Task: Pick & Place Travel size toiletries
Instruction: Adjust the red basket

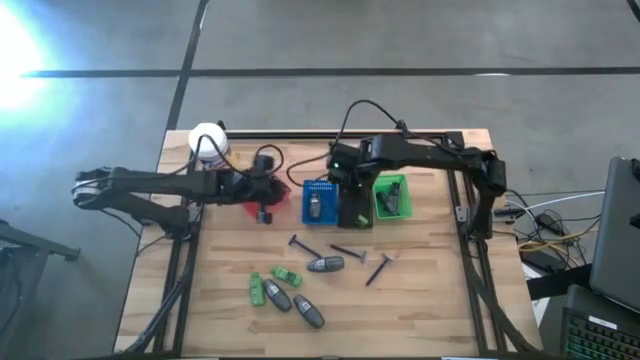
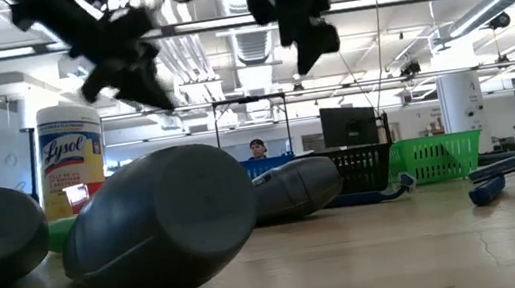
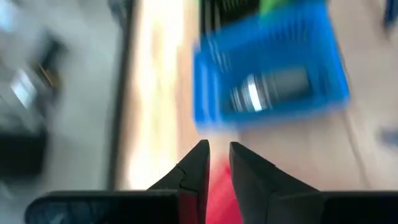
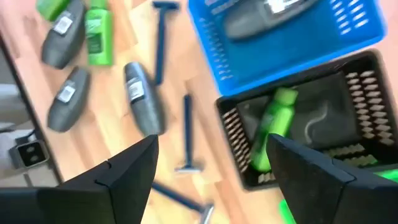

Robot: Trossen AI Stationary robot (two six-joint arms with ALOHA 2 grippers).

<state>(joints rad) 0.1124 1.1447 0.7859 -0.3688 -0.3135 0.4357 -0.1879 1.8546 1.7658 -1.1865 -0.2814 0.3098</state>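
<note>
Sorting partly done: we count at least 4 toiletries binned, most still loose on the table.

Largest first: the baskets sit in a row at the back, red, blue, black, green. Blue holds a grey oval bottle; black holds a green bottle. Right gripper hangs above the black basket, fingers spread wide & empty. Left gripper hovers over the red basket, fingers nearly together w/ nothing between them. Still to go, as we judge it: grey bottles and green bottles near the front edge, plus thin razors mid-table. The Lysol jar stands at the back-left corner, clear of the work. Nothing blocks the loose items; they lie close together tho, so single picks look fiddly.
</note>
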